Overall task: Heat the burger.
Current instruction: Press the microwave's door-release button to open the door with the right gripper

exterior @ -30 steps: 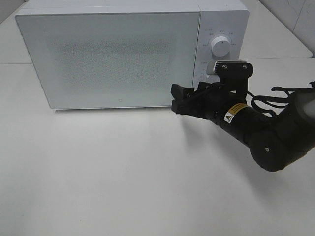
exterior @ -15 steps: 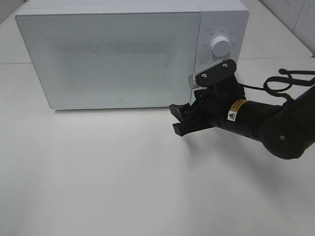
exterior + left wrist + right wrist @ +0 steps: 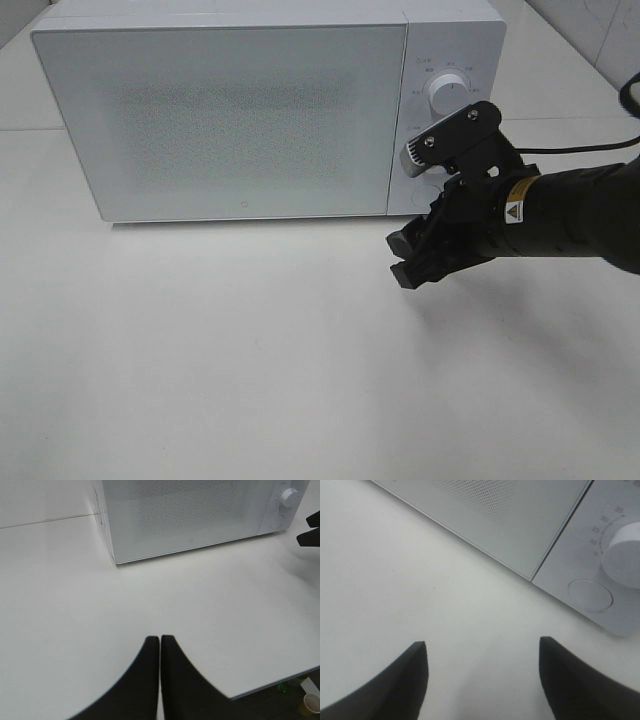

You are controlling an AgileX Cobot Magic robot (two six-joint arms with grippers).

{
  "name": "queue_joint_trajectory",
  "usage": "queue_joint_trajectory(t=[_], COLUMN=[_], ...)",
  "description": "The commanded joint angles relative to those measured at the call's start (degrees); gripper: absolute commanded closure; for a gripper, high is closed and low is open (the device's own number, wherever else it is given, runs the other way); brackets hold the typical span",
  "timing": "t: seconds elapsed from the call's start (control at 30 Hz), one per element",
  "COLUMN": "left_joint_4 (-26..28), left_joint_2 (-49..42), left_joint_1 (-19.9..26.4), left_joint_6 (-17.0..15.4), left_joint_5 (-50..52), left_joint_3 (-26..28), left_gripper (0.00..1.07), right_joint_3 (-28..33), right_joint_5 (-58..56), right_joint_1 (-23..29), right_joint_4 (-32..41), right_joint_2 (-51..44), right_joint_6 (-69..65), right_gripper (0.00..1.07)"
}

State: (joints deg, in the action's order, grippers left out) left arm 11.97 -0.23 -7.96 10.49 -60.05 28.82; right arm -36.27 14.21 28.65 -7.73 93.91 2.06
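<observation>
- Burger nowhere in sight: not on the table, not in either claw; possibly behind the frosted door of the microwave, but cannot tell through it.
- Door shut flush, so loading judged either already done or not yet begun.
- Right gripper: hangs just above the table near the microwave's front right corner, below the control panel, jaws spread wide and empty.
- From the right wrist, dial and round button close ahead of the parted fingertips; touching neither.
- Left gripper: pinched closed on nothing, low over the table near one of its edges, well apart from the microwave.
- Probably left to do: setting the dial or pressing the button, then fetching the burger out.
</observation>
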Motion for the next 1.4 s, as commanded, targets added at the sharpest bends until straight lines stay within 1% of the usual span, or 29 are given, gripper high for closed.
queue_joint_trajectory(t=[0.03, 0.07, 0.1, 0.13, 0.17, 0.2, 0.27, 0.3, 0.33, 0.37, 0.43, 0.57, 0.63, 0.67, 0.7, 0.73, 0.77, 0.8, 0.83, 0.87, 0.9, 0.93, 0.97, 1.0, 1.03, 1.1, 1.23, 1.33, 1.4], left_joint_4=[0.57, 0.57, 0.57, 0.57, 0.57, 0.57, 0.57, 0.57, 0.57, 0.57, 0.57, 0.57, 0.69, 0.69, 0.69, 0.69, 0.69, 0.69, 0.69, 0.69, 0.69, 0.69, 0.69, 0.69, 0.69, 0.69, 0.69, 0.69, 0.69], left_joint_2=[-1.15, -1.15, -1.15, -1.15, -1.15, -1.15, -1.15, -1.15, -1.15, -1.15, -1.15, -1.15, -1.15, -1.15, -1.15, -1.15, -1.15, -1.15, -1.15, -1.15, -1.15, -1.15, -1.15, -1.15, -1.15, -1.15, -1.15, -1.15, -1.15], left_joint_1=[0.00, 0.00, 0.00, 0.00, 0.00, 0.00, 0.00, 0.00, 0.00, 0.00, 0.00, 0.00, 0.00, 0.00, 0.00, 0.00, 0.00, 0.00, 0.00, 0.00, 0.00, 0.00, 0.00, 0.00, 0.00, 0.00, 0.00, 0.00, 0.00], left_joint_6=[0.17, 0.17, 0.17, 0.17, 0.17, 0.17, 0.17, 0.17, 0.17, 0.17, 0.17, 0.17, 0.17, 0.17, 0.17, 0.17, 0.17, 0.17, 0.17, 0.17, 0.17, 0.17, 0.17, 0.17, 0.17, 0.17, 0.17, 0.17, 0.17], left_joint_5=[0.57, 0.57, 0.57, 0.57, 0.57, 0.57, 0.57, 0.57, 0.57, 0.57, 0.57, 0.57, 0.57, 0.57, 0.57, 0.57, 0.57, 0.57, 0.57, 0.57, 0.57, 0.57, 0.57, 0.57, 0.57, 0.57, 0.57, 0.57, 0.57], left_joint_3=[-0.17, -0.17, -0.17, -0.17, -0.17, -0.17, -0.17, -0.17, -0.17, -0.17, -0.17, -0.17, -0.17, -0.17, -0.17, -0.17, -0.17, -0.17, -0.17, -0.17, -0.17, -0.17, -0.17, -0.17, -0.17, -0.17, -0.17, -0.17, -0.17], left_gripper=[1.06, 1.06, 1.06, 1.06, 1.06, 1.06, 1.06, 1.06, 1.06, 1.06, 1.06, 1.06, 1.06, 1.06, 1.06, 1.06, 1.06, 1.06, 1.06, 1.06, 1.06, 1.06, 1.06, 1.06, 1.06, 1.06, 1.06, 1.06, 1.06], right_joint_3=[-1.95, -4.24, -4.24, -5.61, -8.31, -8.31, -12.20, -12.20, -14.38, -14.38, -17.42, -19.19, -20.40, -20.40, -20.45, -20.57, -20.57, -20.57, -20.57, -20.57, -20.57, -20.57, -20.57, -20.57, -20.57, -20.40, -20.40, -20.05, -18.39], right_joint_5=[-9.34, -16.90, -16.90, -20.74, -27.39, -27.39, -35.81, -35.81, -39.94, -39.94, -43.60, -44.12, -44.29, -44.29, -44.35, -44.40, -44.98, -44.98, -46.70, -46.70, -48.07, -51.22, -51.22, -53.80, -55.12, -57.07, -60.73, -63.48, -64.57], right_joint_1=[-0.17, -0.17, -0.17, -0.17, -0.17, -0.17, -0.17, -0.17, -0.17, -0.17, -0.17, -0.23, -2.12, -2.12, -3.38, -6.65, -8.37, -8.37, -11.40, -11.40, -12.72, -15.53, -15.53, -17.88, -18.74, -19.82, -20.11, -20.00, -20.00], right_joint_4=[-0.29, -0.06, -0.06, 0.29, 1.03, 1.03, 3.72, 3.72, 4.98, 4.98, 6.65, 6.93, 7.73, 7.73, 7.73, 7.73, 7.73, 7.73, 7.73, 7.73, 7.73, 7.73, 7.73, 7.73, 7.73, 7.73, 6.76, 6.76, 6.76], right_joint_2=[-3.32, -4.24, -4.24, -4.41, -4.41, -4.41, -4.41, -4.41, -4.35, -4.35, -4.35, -4.35, -4.35, -4.35, -4.35, -4.41, -4.41, -4.41, -4.41, -4.41, -4.47, -4.64, -4.64, -4.70, -4.81, -5.39, -6.93, -9.51, -14.21], right_joint_6=[0.69, 0.63, 0.63, 0.63, 0.52, 0.52, 0.57, 0.57, 0.57, 0.57, 0.57, -0.34, -2.06, -2.06, -3.04, -5.10, -6.07, -6.07, -7.22, -7.22, -7.45, -7.45, -7.45, -7.91, -8.82, -11.12, -13.06, -13.06, -13.06], right_gripper=[0.49, 0.49, 0.49, 0.49, 0.49, 0.49, 0.49, 0.49, 0.49, 0.49, 0.49, 0.49, 0.48, 0.48, 0.48, 0.48, 0.48, 0.48, 0.48, 0.48, 0.48, 0.48, 0.48, 0.48, 0.48, 0.48, 0.48, 0.48, 0.48])
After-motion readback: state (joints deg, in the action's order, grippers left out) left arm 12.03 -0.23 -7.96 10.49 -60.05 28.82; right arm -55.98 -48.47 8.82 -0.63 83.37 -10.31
